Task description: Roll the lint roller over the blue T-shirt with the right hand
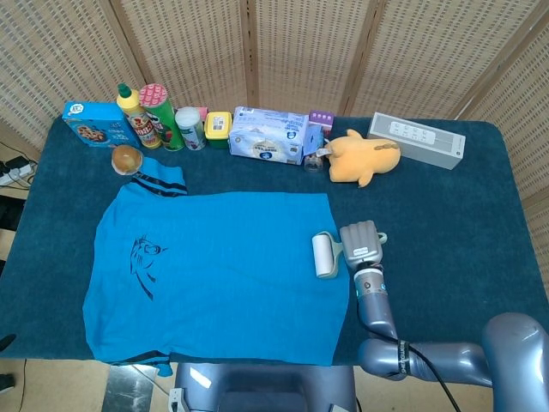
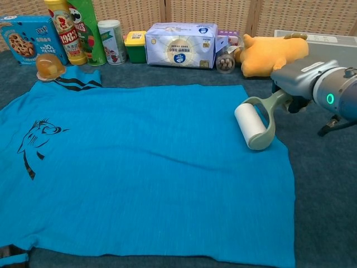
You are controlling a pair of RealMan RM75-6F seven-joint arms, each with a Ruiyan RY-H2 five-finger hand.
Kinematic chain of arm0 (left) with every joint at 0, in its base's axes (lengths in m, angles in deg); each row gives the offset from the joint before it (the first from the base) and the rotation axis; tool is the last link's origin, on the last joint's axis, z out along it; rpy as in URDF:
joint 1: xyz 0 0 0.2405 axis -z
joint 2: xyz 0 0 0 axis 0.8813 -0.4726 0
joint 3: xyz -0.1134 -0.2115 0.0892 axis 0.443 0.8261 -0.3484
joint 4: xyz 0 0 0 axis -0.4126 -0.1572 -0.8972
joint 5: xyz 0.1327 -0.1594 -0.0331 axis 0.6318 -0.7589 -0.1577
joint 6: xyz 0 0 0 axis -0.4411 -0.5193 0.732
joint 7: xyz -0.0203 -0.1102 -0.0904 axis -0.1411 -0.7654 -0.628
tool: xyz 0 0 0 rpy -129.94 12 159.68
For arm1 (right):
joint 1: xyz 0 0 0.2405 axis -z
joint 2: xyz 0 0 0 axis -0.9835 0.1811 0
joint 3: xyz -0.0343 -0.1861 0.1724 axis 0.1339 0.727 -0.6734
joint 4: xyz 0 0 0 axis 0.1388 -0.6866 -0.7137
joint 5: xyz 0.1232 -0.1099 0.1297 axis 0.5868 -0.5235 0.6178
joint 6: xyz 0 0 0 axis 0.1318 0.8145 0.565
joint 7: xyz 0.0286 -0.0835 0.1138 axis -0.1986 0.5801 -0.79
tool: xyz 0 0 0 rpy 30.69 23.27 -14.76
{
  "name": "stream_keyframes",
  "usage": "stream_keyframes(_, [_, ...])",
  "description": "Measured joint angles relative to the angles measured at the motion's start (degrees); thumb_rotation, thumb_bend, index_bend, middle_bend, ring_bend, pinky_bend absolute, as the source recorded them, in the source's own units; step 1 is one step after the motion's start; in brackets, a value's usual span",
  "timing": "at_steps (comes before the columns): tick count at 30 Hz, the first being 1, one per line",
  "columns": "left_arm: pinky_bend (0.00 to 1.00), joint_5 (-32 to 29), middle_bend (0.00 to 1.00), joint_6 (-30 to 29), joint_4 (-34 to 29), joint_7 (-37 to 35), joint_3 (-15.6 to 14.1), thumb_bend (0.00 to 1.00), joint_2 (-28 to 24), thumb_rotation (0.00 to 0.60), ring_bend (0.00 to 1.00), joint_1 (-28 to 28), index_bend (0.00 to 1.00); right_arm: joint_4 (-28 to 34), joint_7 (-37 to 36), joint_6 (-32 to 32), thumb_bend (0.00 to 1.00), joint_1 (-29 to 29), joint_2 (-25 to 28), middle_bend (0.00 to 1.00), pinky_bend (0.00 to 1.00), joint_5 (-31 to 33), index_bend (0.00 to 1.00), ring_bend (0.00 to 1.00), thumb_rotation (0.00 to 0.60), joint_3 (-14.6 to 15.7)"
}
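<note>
- Right hand (image 2: 304, 84) wrapped around the lint roller (image 2: 252, 125) handle; left hand nowhere in either view.
- Roller resting at the blue T-shirt (image 1: 214, 266) hem, 3 o'clock side.
- Risk: running off onto the table cloth (image 1: 446, 223), or snagging and bunching the hem.
- Small jar (image 2: 225, 61) at 12 o'clock holding brown nuts, apparently; other boxes closed, contents unseen.

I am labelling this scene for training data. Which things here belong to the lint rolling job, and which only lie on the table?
Belong to the job: lint roller, blue T-shirt, right hand that grips the roller's handle.

Only lying about: cookie box, yellow bottle, green can, tissue pack, yellow plush toy, white box.
</note>
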Motion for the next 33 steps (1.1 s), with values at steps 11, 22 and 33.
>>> stream_keyframes(11, [0.0, 0.2, 0.0, 0.3, -0.1, 0.5, -0.1, 0.08, 0.1, 0.6, 0.0, 0.1, 0.0, 1.3, -10.6, -13.2, 0.0, 2.3, 9.1, 0.0, 0.1, 0.5, 0.0, 0.0, 0.6, -1.1])
stream_keyframes(22, [0.0, 0.3, 0.0, 0.3, -0.1, 0.0, -0.1, 0.08, -0.1, 0.6, 0.0, 0.1, 0.0, 4.5, -17.6, -17.1, 0.0, 4.6, 18.0, 0.0, 0.03, -4.9, 0.0, 0.0, 0.6, 0.9])
stream_keyframes(33, [0.0, 3.5, 0.0, -0.8, 1.2, -2.1, -1.0, 0.08, -0.4, 0.6, 0.0, -0.5, 0.0, 4.5, -42.8, -14.7, 0.0, 16.3, 24.3, 0.0, 0.02, -31.1, 0.0, 0.0, 0.6, 3.1])
